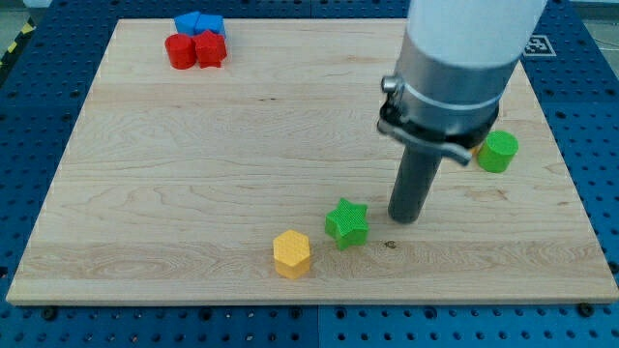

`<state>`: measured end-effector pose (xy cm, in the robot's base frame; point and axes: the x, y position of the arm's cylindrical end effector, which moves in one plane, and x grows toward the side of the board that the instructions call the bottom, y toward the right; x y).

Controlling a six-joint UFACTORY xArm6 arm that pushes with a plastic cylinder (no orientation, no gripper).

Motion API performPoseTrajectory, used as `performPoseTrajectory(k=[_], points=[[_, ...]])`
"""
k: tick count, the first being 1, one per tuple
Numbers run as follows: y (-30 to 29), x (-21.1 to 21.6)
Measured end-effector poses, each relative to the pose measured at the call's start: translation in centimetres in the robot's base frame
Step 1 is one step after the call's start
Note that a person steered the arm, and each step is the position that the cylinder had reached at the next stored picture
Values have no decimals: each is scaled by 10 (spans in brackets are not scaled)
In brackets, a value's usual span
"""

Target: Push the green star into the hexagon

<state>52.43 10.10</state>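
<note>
A green star (346, 223) lies on the wooden board (193, 174) near the view's bottom middle. A yellow hexagon (291, 253) lies just to its lower left, a small gap apart. My tip (405, 218) stands on the board just to the right of the green star, a short gap from it. The rod rises into the grey and white arm body (455, 68) at the view's upper right.
A green round block (498, 152) lies at the right, just beside the arm. At the top left, a red round block (179, 51), a red star (209, 48) and two blue blocks (198, 24) sit clustered. A blue pegboard surrounds the board.
</note>
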Motion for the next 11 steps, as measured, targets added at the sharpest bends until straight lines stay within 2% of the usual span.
performPoseTrajectory(k=[1, 4, 8, 11], points=[[-10, -17], [-39, 41], [-35, 13], [-63, 5]])
